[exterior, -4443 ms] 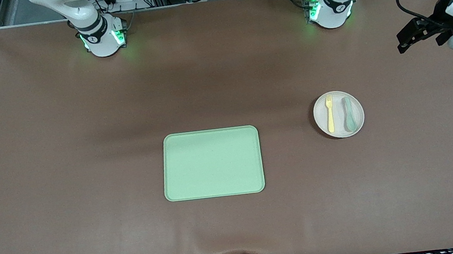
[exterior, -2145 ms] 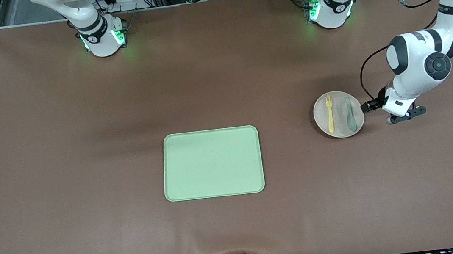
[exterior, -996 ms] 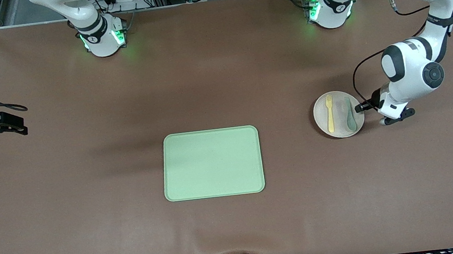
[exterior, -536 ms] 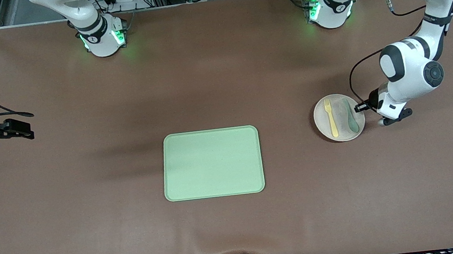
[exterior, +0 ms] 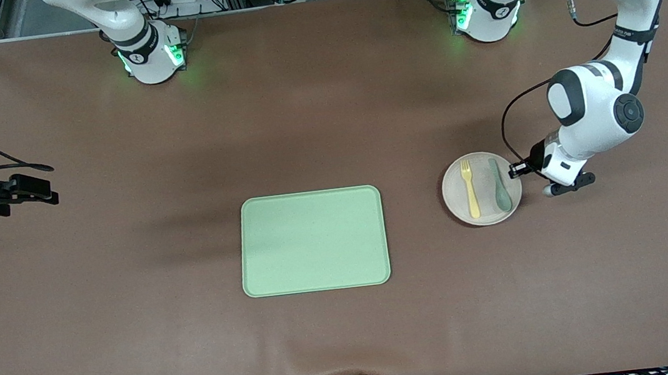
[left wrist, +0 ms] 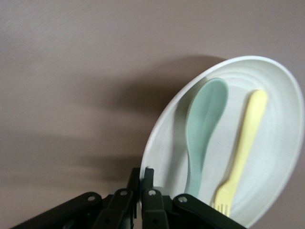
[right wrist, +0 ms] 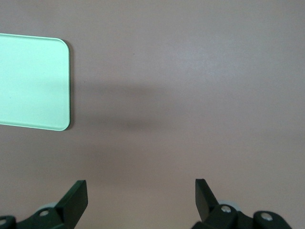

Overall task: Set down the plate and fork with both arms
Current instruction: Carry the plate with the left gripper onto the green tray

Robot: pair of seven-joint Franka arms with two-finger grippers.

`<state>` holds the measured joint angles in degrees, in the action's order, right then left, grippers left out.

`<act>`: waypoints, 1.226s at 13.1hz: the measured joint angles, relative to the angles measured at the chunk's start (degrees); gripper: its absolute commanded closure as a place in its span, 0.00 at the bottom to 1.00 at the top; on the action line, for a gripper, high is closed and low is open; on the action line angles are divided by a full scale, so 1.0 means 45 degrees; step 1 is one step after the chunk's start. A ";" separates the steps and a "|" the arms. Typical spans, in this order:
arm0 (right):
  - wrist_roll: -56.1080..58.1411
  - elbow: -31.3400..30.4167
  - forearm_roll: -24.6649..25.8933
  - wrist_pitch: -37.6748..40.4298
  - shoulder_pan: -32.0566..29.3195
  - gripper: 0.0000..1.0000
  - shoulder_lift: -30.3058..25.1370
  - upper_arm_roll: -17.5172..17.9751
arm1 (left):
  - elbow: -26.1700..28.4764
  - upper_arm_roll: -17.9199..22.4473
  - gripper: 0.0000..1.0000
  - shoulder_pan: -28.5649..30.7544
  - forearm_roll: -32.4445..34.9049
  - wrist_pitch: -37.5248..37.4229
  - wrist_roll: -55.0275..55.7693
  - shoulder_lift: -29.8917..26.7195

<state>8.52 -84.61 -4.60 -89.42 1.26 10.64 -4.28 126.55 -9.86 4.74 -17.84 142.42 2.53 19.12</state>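
Note:
The speckled off-white plate (exterior: 454, 191) carries the pale-yellow fork (exterior: 470, 188) and a grey-green spoon (exterior: 499, 184) side by side. My left gripper (exterior: 517, 170) is shut on the plate's rim, at the edge toward the left arm's end of the table. In the left wrist view the fingers (left wrist: 142, 174) pinch the rim of the plate (left wrist: 279, 157), with the spoon (left wrist: 202, 133) and fork (left wrist: 243, 152) lying on it. My right gripper (exterior: 45, 189) is open and empty over the right arm's end of the table; it also shows in the right wrist view (right wrist: 140, 191).
A pale-green rectangular tray (exterior: 313, 241) lies mid-table, between the plate and the right gripper; its corner shows in the right wrist view (right wrist: 28, 81). Brown mat covers the table.
My left gripper came down to the plate, closed on its rim and has carried it toward the tray. My right gripper has moved in over the table's edge.

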 measured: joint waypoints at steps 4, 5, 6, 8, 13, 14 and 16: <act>0.0000 0.0010 -0.0013 -0.0001 -0.0017 0.00 0.0000 -0.0020 | -0.1903 -0.0452 1.00 -0.0107 -0.0304 -0.2021 0.0008 0.0008; 0.0000 0.0012 -0.0015 -0.0001 -0.0019 0.00 0.0000 -0.0021 | -0.2333 -0.0513 1.00 -0.0160 -0.0324 -0.2372 0.0008 0.0027; 0.0000 0.0012 -0.0017 -0.0001 -0.0020 0.00 0.0000 -0.0023 | -0.2716 -0.0658 1.00 -0.0199 -0.0332 -0.2527 0.0008 0.0095; 0.0000 0.0013 -0.0024 -0.0001 -0.0022 0.00 0.0000 -0.0025 | -0.3436 -0.1014 1.00 -0.0405 -0.0346 -0.2613 0.0272 0.0454; 0.0000 0.0015 -0.0031 -0.0001 -0.0025 0.00 0.0001 -0.0027 | -0.6184 -0.1103 1.00 -0.2046 -0.0346 -0.2617 0.2382 0.2461; 0.0000 0.0015 -0.0031 -0.0001 -0.0025 0.00 0.0001 -0.0027 | -0.6817 -0.1104 1.00 -0.2341 -0.0346 -0.2617 0.2729 0.2948; 0.0000 0.0015 -0.0037 -0.0001 -0.0026 0.00 0.0003 -0.0028 | -0.7891 -0.1100 1.00 -0.2784 -0.0346 -0.2617 0.3258 0.3849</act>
<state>8.52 -84.55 -4.77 -89.42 1.15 10.66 -4.40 91.04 -14.81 -7.79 -19.40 130.64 17.19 36.44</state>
